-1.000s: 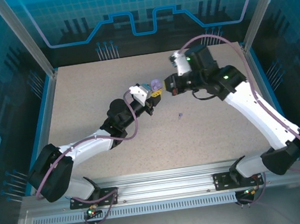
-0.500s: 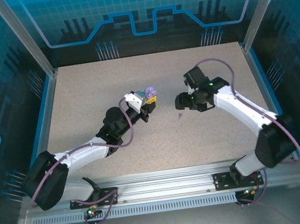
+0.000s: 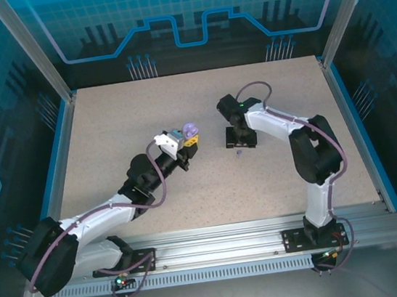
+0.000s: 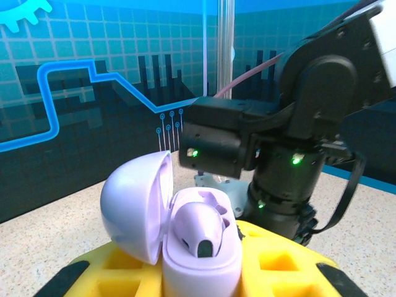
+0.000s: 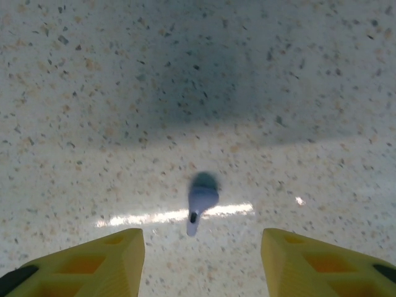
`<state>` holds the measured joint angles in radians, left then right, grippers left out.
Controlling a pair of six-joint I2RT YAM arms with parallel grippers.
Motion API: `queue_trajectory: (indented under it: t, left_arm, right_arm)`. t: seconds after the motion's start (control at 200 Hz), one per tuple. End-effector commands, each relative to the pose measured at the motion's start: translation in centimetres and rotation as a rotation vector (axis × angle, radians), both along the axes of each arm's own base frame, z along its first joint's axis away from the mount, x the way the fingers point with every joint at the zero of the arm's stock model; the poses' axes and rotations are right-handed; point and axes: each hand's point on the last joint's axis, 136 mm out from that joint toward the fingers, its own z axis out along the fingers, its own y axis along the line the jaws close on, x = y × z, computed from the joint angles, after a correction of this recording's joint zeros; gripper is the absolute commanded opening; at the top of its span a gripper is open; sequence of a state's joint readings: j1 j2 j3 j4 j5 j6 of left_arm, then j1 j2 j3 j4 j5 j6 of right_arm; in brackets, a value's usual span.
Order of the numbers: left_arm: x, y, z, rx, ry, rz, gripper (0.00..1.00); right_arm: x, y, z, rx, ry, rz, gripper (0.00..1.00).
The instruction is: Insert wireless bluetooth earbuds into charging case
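My left gripper (image 3: 185, 140) is shut on a lavender charging case (image 4: 201, 263), held between its yellow pads (image 4: 278, 269). The case's lid (image 4: 133, 207) stands open to the left. One lavender earbud (image 4: 198, 228) sits in the case's near socket, and the socket behind it looks empty. A second lavender earbud (image 5: 200, 201) lies on the speckled table, stem toward the camera. My right gripper (image 5: 202, 250) hangs open just over it, its yellow fingers (image 5: 114, 257) on either side and slightly short of the bud, not touching it. From above, this bud (image 3: 239, 153) lies just below the right gripper (image 3: 240, 141).
The right arm's dark wrist (image 4: 291, 142) stands close behind the held case. The speckled tabletop (image 3: 107, 124) is bounded by blue side rails (image 3: 57, 160) and a patterned back wall. Both arm bases sit on the near metal rail (image 3: 219, 252).
The right gripper left the case, swung down to the table over the loose earbud, and opened. The left arm drifted slightly left and toward the bases, still holding the open case.
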<state>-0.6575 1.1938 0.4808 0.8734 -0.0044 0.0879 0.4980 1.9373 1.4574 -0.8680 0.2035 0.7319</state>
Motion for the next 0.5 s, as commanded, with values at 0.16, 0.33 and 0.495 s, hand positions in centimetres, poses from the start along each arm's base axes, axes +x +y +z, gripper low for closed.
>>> queue_trajectory:
  t: [0.16, 0.33, 0.495]
  left_arm:
    - [-0.6, 0.5, 0.9, -0.066, -0.004, -0.001, 0.00]
    - [-0.5, 0.5, 0.8, -0.060, -0.008, 0.000, 0.00]
    - [-0.4, 0.5, 0.9, -0.058, -0.011, 0.004, 0.00]
  right_arm:
    - [-0.4, -0.6, -3.1, -0.106, 0.092, -0.039, 0.41]
    - [-0.7, -0.4, -4.7, -0.119, 0.124, -0.037, 0.38]
    - [-1.0, -0.5, -5.5, -0.124, 0.137, -0.027, 0.33]
